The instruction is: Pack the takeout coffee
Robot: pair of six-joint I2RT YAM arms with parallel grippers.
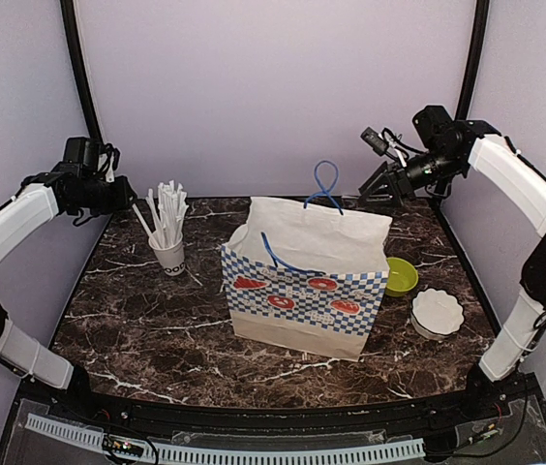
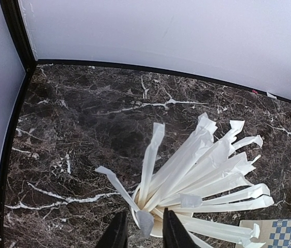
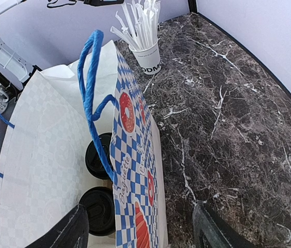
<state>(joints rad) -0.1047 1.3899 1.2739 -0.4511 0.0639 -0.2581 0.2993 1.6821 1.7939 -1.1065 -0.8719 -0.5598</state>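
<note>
Jaws of the left gripper (image 2: 143,216) stand only narrowly apart, and the folded tip of one paper-wrapped straw (image 2: 145,222) shows in the gap. There is a sliver of space on either side of it, so nothing is pinched. The left arm (image 1: 16,228) climbs from its base at the near left corner, elbow out by the side wall. Its forearm reaches inward and holds the wrist up off the bench (image 1: 137,329), above and just left of the straw cup (image 1: 168,257). That is one white paper cup, its many white straws fanning out; I cannot count them.

At the middle of the bench stands one paper bag (image 1: 302,247), upright and open, with a blue-checked band and two blue cord handles. The takeout coffee cups (image 3: 98,155) sit inside it: two, side by side on the bag's floor, with only their round black lids showing.

Just right of the bag is one lime-green bowl (image 1: 404,274). One white scalloped dish (image 1: 437,310) sits near it, towards the front.

The right gripper (image 3: 139,219) is spread wide, holding and touching nothing, by the bag's back right corner, about level with its rim. The right arm (image 1: 525,194) rises from the near right corner and folds over high by the back wall, its wrist angled down towards the bag.
</note>
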